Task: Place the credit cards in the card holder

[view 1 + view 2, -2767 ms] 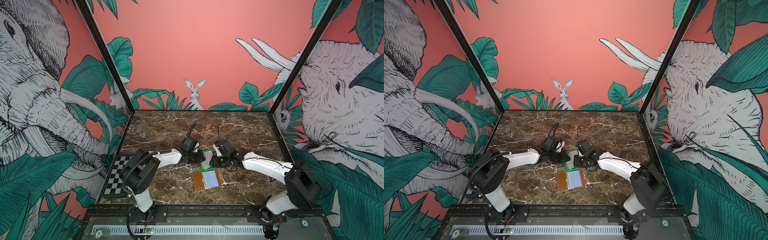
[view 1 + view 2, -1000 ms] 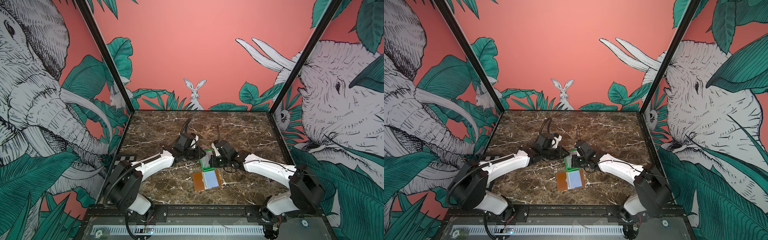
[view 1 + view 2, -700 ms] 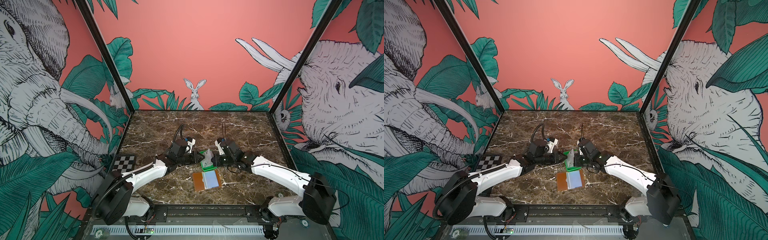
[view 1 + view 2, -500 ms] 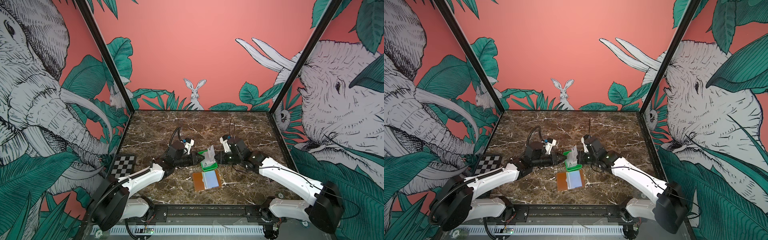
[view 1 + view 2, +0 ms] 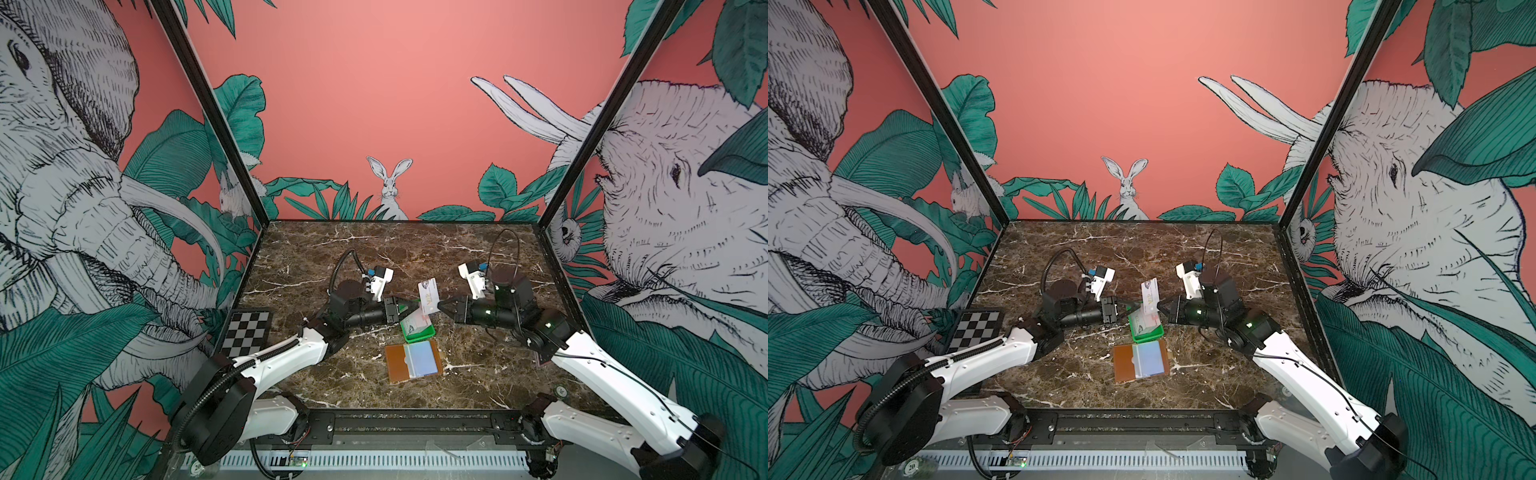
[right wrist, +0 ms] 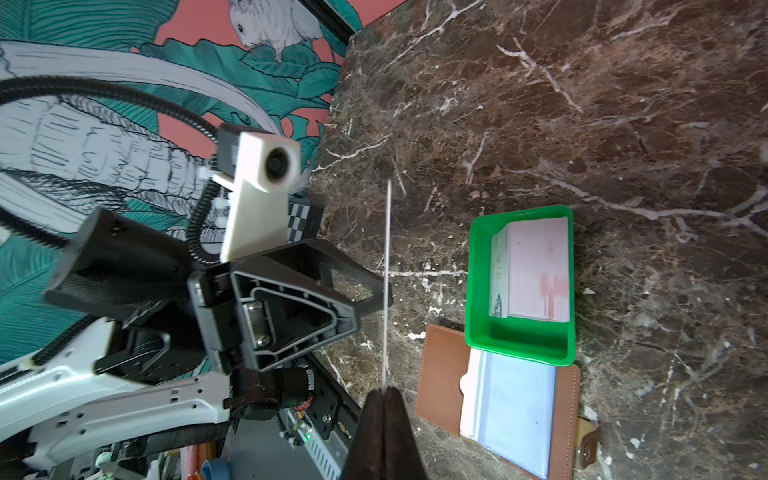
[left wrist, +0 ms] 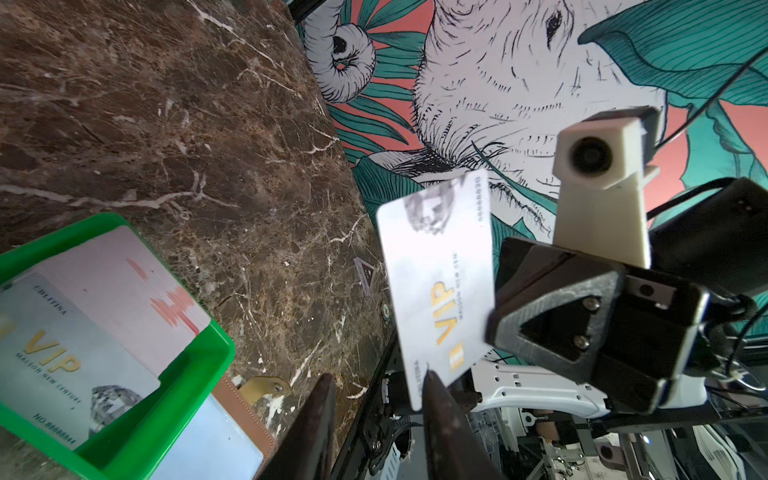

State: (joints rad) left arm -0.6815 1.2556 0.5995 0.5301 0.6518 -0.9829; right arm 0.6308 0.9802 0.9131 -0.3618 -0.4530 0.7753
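Right end effector (image 5: 441, 307) pinching one white VIP card (image 5: 429, 297) upright in the air above the green tray (image 5: 419, 337), left end effector (image 5: 413, 308) spread, card's lower corner close by its jaws, more cards (image 5: 415, 323) stacked in the tray, holder (image 5: 397, 363) lying open on the bench (image 5: 332, 257) just beside the tray.

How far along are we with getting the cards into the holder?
Done: the card holder lies open on the table; whether its sleeves hold cards I cannot tell. In hand: the right end effector pinches one VIP card upright in the air; the left end effector is open beside it. Left: sleeve this card, then the stack in the green tray.
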